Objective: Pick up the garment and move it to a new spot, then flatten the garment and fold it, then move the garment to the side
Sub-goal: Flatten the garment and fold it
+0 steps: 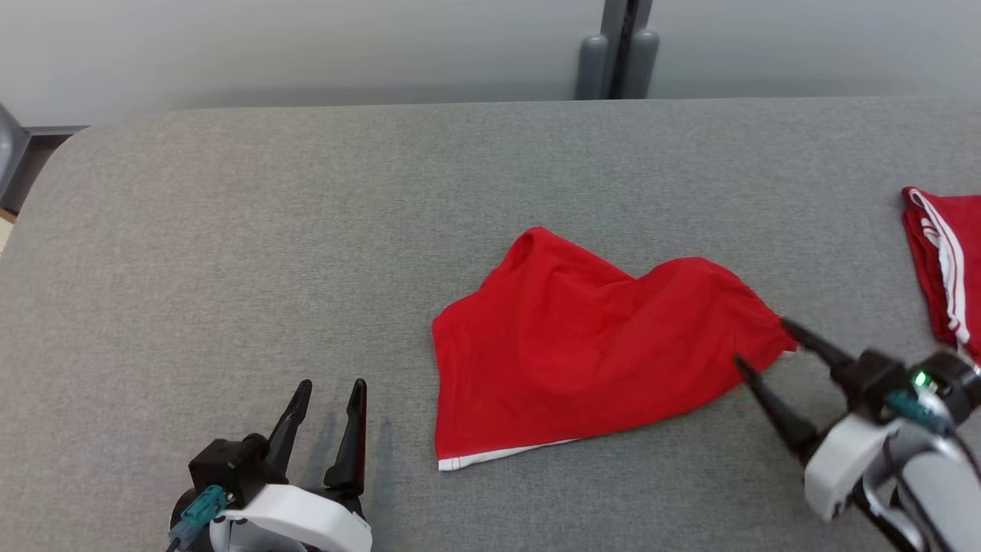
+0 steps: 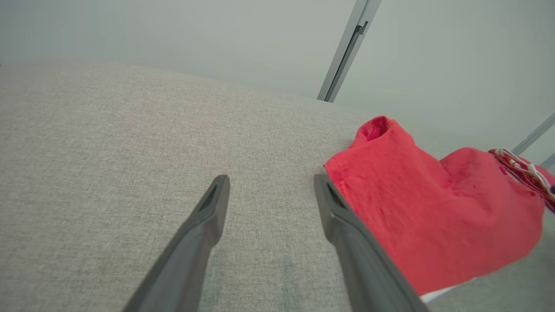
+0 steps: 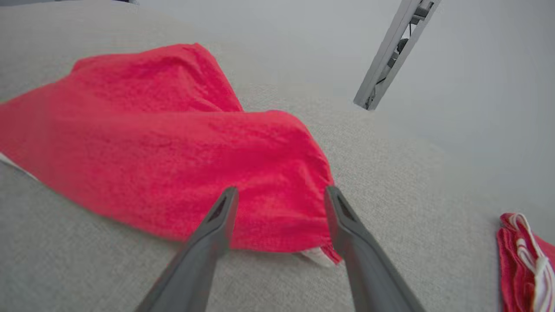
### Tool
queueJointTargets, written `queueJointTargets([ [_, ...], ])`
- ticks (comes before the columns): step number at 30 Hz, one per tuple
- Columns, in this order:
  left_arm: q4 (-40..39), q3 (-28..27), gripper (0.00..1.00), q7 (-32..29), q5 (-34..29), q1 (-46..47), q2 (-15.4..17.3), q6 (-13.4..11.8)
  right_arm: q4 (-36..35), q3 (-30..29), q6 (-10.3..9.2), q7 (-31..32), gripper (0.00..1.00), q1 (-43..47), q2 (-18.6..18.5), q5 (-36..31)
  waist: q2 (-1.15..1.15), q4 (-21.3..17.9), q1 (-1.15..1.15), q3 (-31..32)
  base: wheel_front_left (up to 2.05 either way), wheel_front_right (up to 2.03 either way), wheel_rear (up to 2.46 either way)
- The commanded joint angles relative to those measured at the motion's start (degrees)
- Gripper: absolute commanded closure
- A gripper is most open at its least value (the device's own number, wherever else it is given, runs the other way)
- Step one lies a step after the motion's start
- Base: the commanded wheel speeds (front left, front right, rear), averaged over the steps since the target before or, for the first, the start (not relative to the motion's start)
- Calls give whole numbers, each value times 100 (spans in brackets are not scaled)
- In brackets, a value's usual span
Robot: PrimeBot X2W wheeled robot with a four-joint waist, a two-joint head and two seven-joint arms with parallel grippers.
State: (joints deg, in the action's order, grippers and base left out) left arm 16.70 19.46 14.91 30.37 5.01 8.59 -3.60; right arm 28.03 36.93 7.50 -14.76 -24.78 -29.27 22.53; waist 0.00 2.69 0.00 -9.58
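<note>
While left tool (image 1: 332,383) points forward, right tool (image 1: 762,342) slants inward, at garment (image 1: 582,345) corner

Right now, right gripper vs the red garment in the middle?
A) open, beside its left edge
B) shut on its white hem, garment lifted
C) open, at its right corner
C: the right gripper has its fingers spread at the right corner of the red garment, which lies on the grey surface.

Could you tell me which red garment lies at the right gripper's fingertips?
The central red garment, its corner at the right gripper's open fingers; the white-striped red garment lies apart at the table's right edge.
</note>
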Motion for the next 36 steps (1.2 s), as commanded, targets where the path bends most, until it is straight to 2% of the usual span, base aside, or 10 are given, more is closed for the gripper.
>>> queueJointTargets([
  [1,-25,-12,0,30,-26,-49,45,-30,-150,1,-1,-52,0,197,-67,-150,0,-71,0,12,0,0,0],
  [3,-62,5,0,29,-33,-64,67,-33,-448,-47,-1,-52,0,573,-142,-515,0,-133,0,-15,0,0,0],
  [8,-78,51,0,0,-40,-15,80,-22,-456,-15,-1,-53,0,642,-111,-1536,0,-116,0,-56,0,0,0],
  [17,-45,82,0,-37,-19,9,94,-39,52,-35,-1,-53,0,308,159,-2285,0,162,0,-79,0,0,0],
  [18,-41,83,0,-36,-16,4,96,-43,102,-15,-1,-53,5,282,186,-2266,0,191,0,-77,0,0,0],
  [19,-38,88,0,-35,-11,1,95,-45,132,11,-1,-50,54,255,193,-2256,0,219,0,-72,0,0,0],
  [20,-38,90,0,-34,-8,-6,92,-48,158,50,-1,-49,65,233,203,-2218,0,242,0,-67,0,0,0],
  [21,-38,89,0,-32,-3,-16,90,-54,154,104,-1,-49,100,218,211,-2173,0,257,0,-61,0,0,0],
  [27,-52,70,0,-20,28,-87,91,-105,-376,133,-1,-49,100,298,123,-1914,0,214,0,-11,0,0,0],
  [36,-117,29,0,0,44,-135,100,-109,-1757,217,-1,74,100,804,-232,-1698,0,-115,0,34,0,0,0],
])
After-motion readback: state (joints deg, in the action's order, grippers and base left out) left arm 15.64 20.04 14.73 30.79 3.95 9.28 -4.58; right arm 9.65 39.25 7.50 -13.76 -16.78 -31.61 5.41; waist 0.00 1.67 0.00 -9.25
